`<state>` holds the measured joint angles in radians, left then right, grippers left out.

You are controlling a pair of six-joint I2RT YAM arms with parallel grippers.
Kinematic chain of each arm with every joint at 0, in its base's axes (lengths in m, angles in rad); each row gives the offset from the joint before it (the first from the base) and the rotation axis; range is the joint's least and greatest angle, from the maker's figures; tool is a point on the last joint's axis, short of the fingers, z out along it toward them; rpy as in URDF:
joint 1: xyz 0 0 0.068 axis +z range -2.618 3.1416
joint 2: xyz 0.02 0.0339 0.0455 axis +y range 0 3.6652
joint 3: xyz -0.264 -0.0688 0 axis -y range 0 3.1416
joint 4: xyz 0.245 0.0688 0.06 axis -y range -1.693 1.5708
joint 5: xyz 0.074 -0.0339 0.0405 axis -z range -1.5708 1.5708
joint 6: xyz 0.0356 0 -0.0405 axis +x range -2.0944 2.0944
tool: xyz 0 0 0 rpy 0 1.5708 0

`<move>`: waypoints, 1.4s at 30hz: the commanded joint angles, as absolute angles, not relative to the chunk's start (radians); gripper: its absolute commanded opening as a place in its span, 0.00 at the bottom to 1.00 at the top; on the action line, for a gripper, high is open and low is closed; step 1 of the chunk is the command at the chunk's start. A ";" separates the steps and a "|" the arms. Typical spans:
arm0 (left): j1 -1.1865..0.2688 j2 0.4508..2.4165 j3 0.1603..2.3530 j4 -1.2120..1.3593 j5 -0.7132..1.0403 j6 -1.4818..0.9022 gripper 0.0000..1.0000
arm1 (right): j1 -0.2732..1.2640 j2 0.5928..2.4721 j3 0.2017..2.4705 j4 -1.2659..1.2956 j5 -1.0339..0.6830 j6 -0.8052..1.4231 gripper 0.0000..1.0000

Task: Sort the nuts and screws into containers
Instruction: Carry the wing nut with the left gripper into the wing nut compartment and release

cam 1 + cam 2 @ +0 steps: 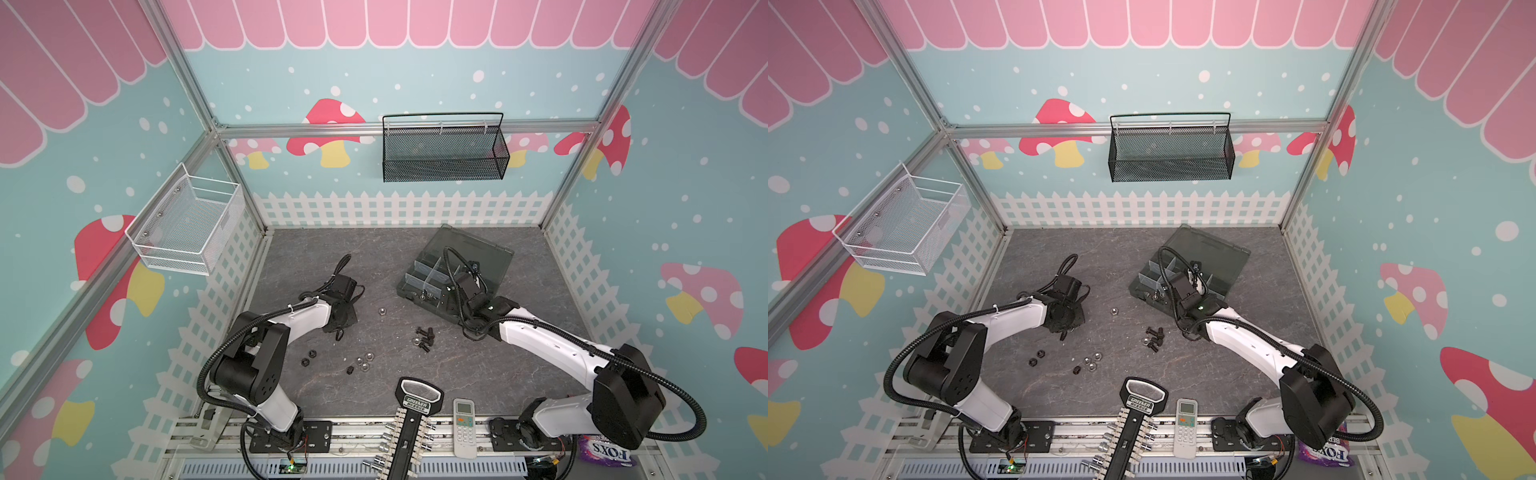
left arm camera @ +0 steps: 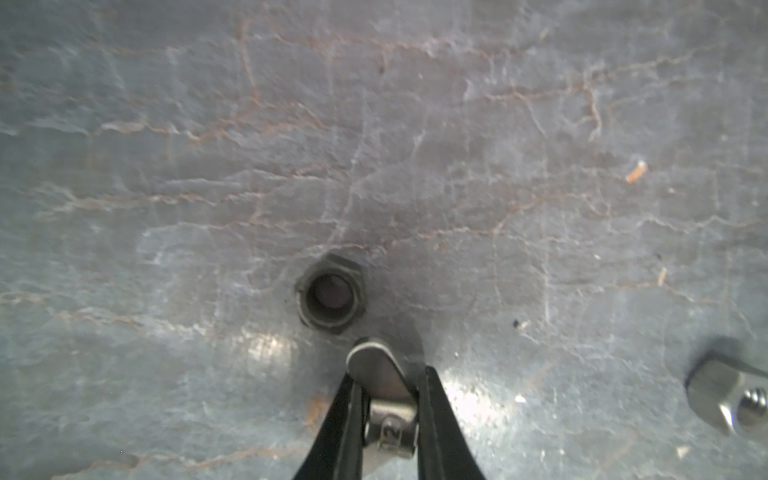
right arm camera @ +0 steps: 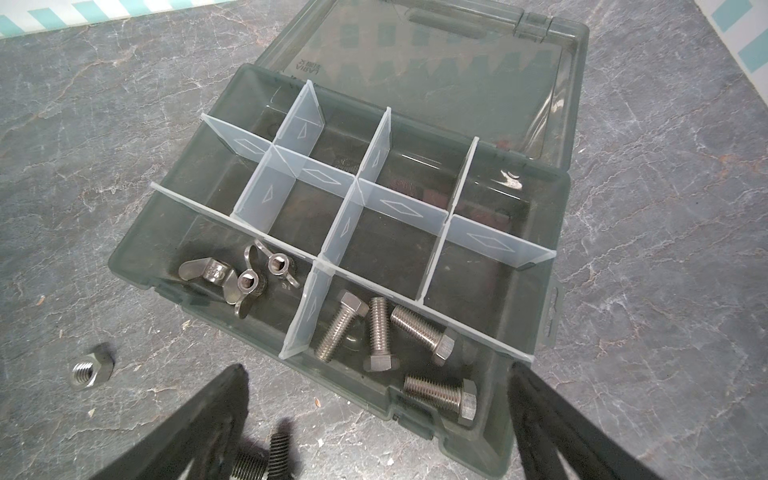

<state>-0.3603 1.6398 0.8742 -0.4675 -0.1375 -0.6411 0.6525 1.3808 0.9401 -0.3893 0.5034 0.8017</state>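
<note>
Organiser box (image 3: 129,266), lid open, sits just ahead of the right gripper (image 3: 378,374): jaws spread wide, empty, likely staged for the black screws (image 3: 277,453) under them. Left gripper (image 2: 388,374) clamps a silver wing nut (image 2: 390,419) across its hub, one wing poking past the tips. Matte black hex nut (image 2: 331,297) lies flat just beyond, bore up.

Both top views: bright, even, diffuse overhead light; soft shadows under the arms (image 1: 299,316) on the tabletop (image 1: 332,395). Wide-angle perspective splays the walls (image 1: 62,187) at 9 and 3 o'clock. Left wrist view: soft focus, glare patches beside the left gripper (image 2: 388,374), shadow around the black nut (image 2: 331,296). Right wrist view: sharp; near fingers (image 3: 199,428) blurred.
</note>
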 commanded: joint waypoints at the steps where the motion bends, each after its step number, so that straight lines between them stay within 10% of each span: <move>1: -0.380 1.606 0.899 -0.490 -0.120 -0.665 0.17 | 0.652 1.380 0.951 -0.395 0.520 0.818 0.98; 42: -0.641 2.083 1.560 -0.364 -0.003 -0.786 0.19 | 0.652 1.240 0.855 -0.404 0.604 0.879 0.98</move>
<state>-0.6392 2.0499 1.5124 -0.3679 -0.0021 -0.7586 0.6525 1.2484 0.8677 -0.3969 0.5865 0.8509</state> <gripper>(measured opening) 0.188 0.979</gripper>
